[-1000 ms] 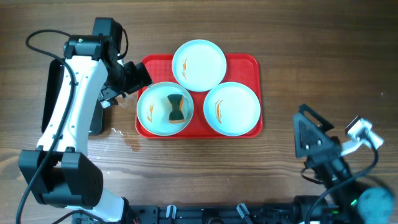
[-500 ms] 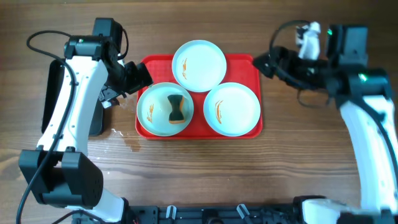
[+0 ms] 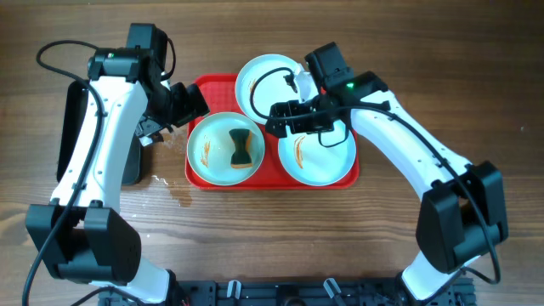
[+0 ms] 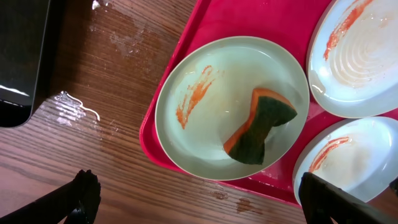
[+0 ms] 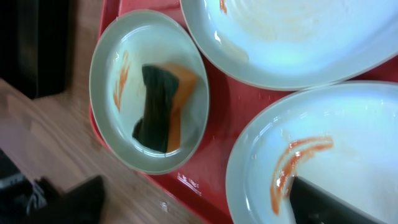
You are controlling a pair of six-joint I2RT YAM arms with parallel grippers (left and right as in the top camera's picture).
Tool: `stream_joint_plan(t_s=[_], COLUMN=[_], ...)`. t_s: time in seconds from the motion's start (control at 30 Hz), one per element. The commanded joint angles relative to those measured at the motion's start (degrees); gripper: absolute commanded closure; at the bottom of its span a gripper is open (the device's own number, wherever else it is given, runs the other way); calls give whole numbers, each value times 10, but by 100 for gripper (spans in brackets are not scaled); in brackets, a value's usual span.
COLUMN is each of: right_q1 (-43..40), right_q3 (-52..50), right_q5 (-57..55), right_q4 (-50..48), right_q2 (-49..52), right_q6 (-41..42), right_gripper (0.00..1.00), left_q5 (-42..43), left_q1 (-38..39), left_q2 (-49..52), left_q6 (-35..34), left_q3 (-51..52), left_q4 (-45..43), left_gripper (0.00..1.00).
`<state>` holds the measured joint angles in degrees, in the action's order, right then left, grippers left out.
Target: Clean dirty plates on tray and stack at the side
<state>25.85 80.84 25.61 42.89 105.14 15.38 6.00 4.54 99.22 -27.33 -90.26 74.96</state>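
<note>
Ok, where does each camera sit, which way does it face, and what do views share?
Overhead: fixed above the table, looking straight down on the red tray and its three plates; left gripper and right gripper both show.
Left wrist: at the tray's left edge, facing down at the sponge on its plate; own fingertips at the bottom corners.
Right wrist: over the tray's middle, facing down; dark fingertip bottom right.
Shared: all three show the sponge.

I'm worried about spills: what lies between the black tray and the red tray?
Only wet wooden table: water droplets and a small puddle beside the black tray. The left wrist view shows it; overhead, the left arm partly hides it.
</note>
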Motion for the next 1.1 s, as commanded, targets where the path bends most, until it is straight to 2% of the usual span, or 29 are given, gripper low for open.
stream_joint_plan(t_s=[0.0, 0.07, 0.17, 0.4, 0.7, 0.83, 0.97, 1.07], right_q1=[10, 21, 42, 84, 85, 85, 85, 85], right_q3=[4, 4, 1, -3, -3, -3, -3, -3], right_q5=[-17, -23, -64, -94, -94, -94, -93, -93], right_q4=[-27, -36, -48, -71, -94, -96, -96, -97], right_q2=[6, 9, 23, 85, 121, 137, 155, 157], right_q6=[3, 23, 78, 94, 101, 101, 101, 102], right_gripper=[32, 37, 37, 36, 40, 53, 59, 59], left_q5=[-15, -26, -40, -49, -85, -86, -86, -86], left_q1=[-3, -3, -3, -3, -3, -3, -3, -3], left_q2=[3, 3, 3, 3, 3, 3, 3, 3], left_q6=[-2, -2, -2, -2, -2, -2, -2, -2], left_q3=[2, 2, 2, 2, 3, 3, 3, 3], left_q4=[-1, -1, -1, -1, -1, -1, -1, -1], left_gripper=[0, 0, 0, 0, 0, 0, 0, 0])
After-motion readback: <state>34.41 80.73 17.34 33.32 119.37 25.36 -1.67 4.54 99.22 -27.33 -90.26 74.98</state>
